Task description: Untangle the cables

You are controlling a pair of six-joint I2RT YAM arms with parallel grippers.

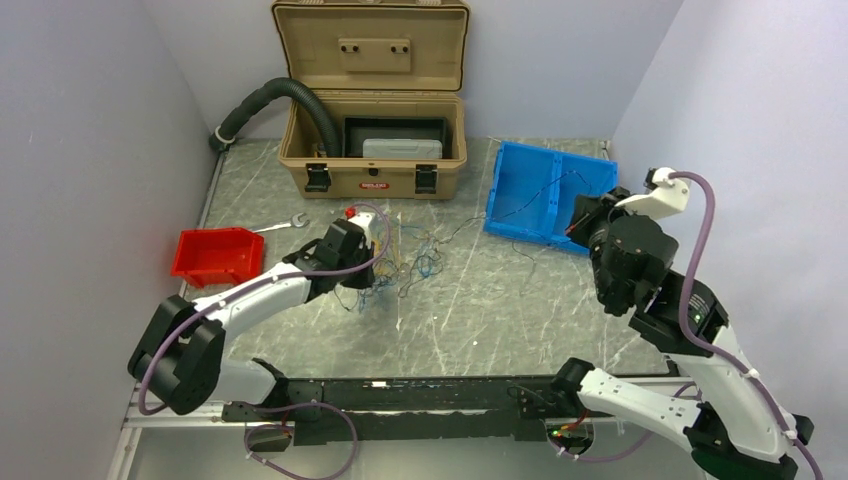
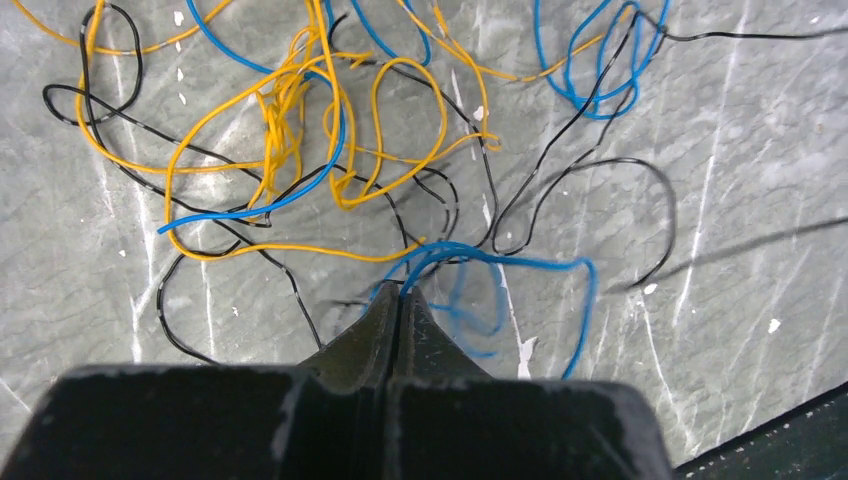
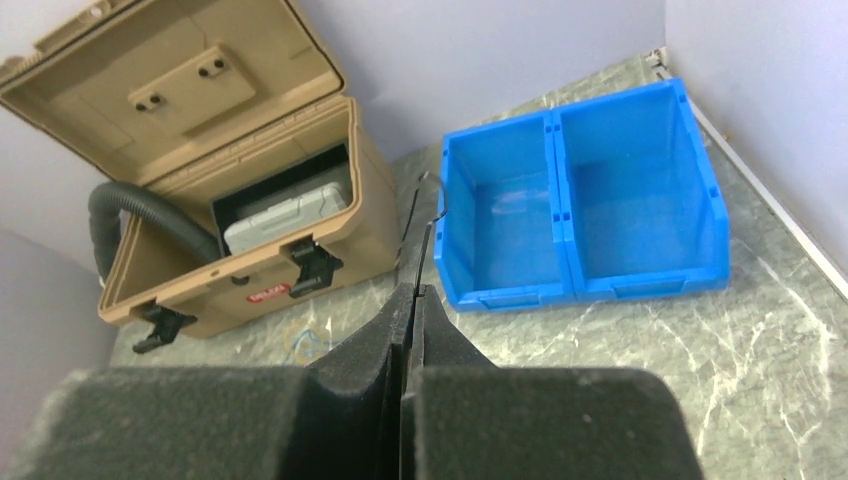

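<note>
Blue, yellow and black cables (image 1: 405, 262) lie tangled on the tabletop (image 1: 480, 320), seen from above. Left wrist: left gripper (image 2: 401, 298) pinches one blue cable (image 2: 520, 262). Right wrist: right gripper (image 3: 414, 292) clamps a black cable (image 3: 436, 205); drawing them apart seems next.

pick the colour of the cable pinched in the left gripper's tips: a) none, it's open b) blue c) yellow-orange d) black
b: in the left wrist view the left gripper is shut, and the blue cable loops out from between its tips.
</note>
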